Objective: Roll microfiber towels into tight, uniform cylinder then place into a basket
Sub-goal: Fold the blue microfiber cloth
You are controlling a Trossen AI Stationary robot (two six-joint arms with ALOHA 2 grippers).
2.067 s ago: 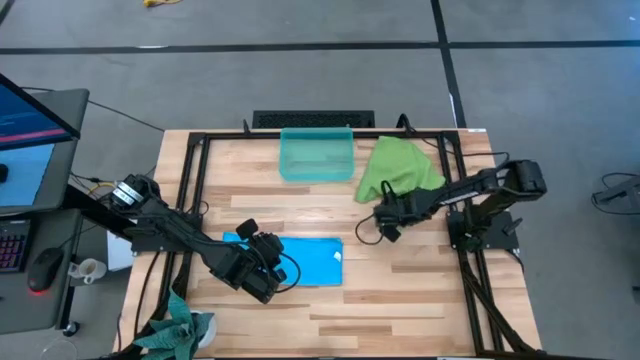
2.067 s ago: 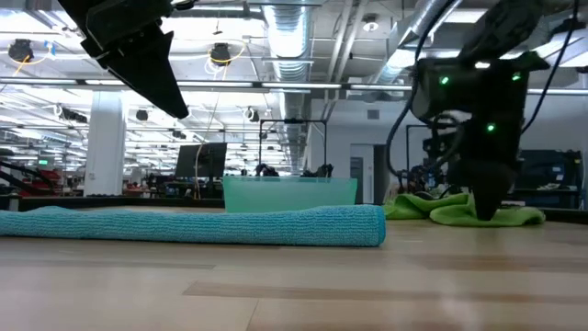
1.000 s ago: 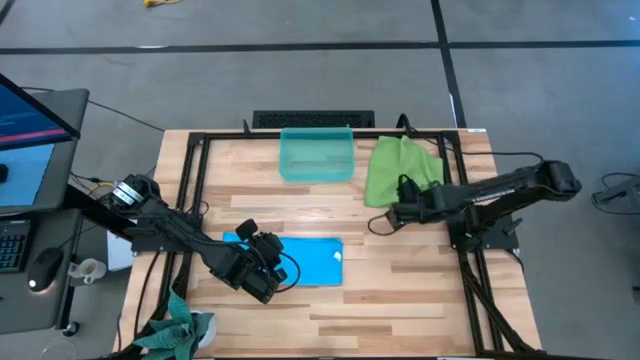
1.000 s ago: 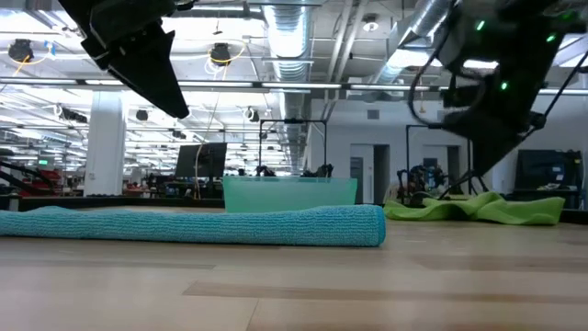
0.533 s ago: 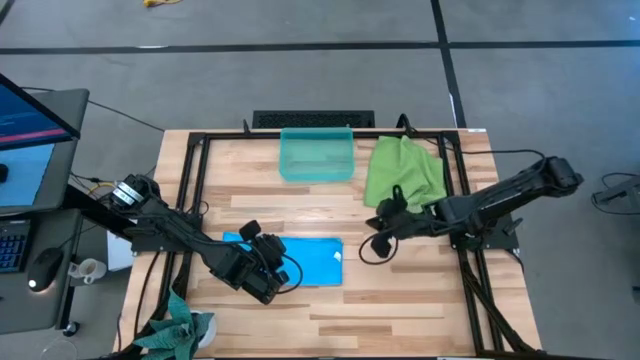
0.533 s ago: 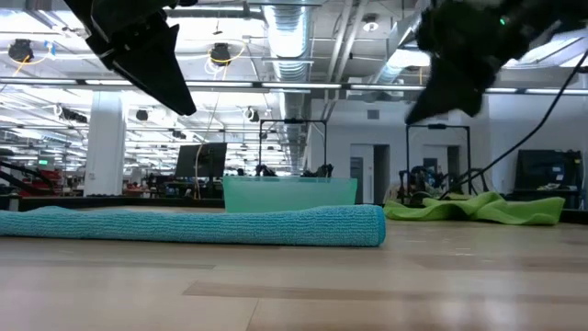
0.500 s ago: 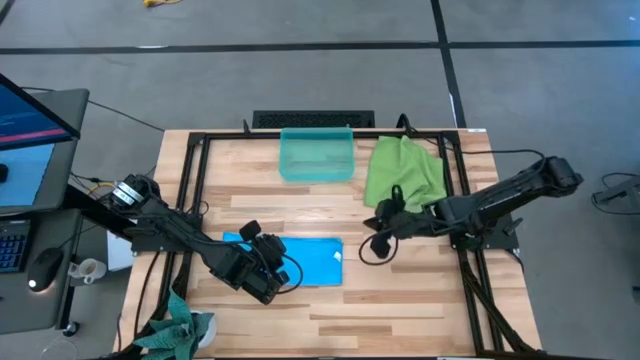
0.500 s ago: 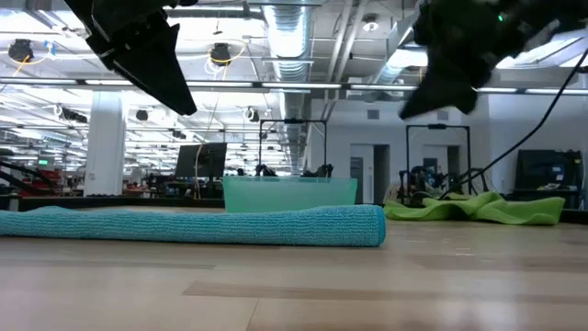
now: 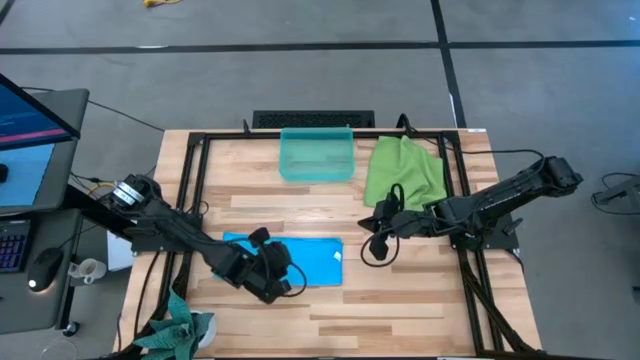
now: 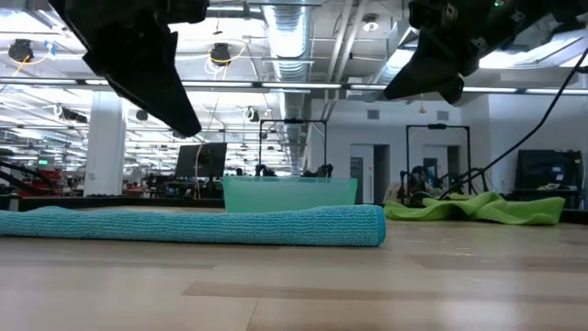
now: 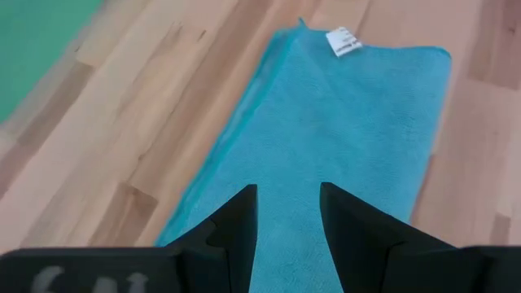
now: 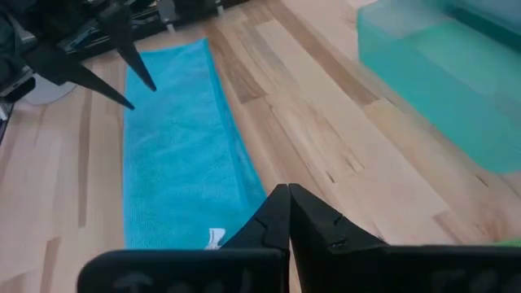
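Blue towel [image 9: 300, 262]: lying folded flat near the table's middle, not yet rolled. Left gripper [image 11: 289, 213]: hovering over its middle, fingers parted, holding nothing. Right gripper [image 12: 286, 213]: hanging closed and empty between blue towel and green towel [image 9: 403, 170]. Basket [image 9: 316, 156]: waiting at the back. Advice: pinching one short end squarely before rolling.

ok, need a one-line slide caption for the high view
Left hand hovers open above the flat blue towel; right hand, shut, hangs nearby; green towel lies beside the empty basket.
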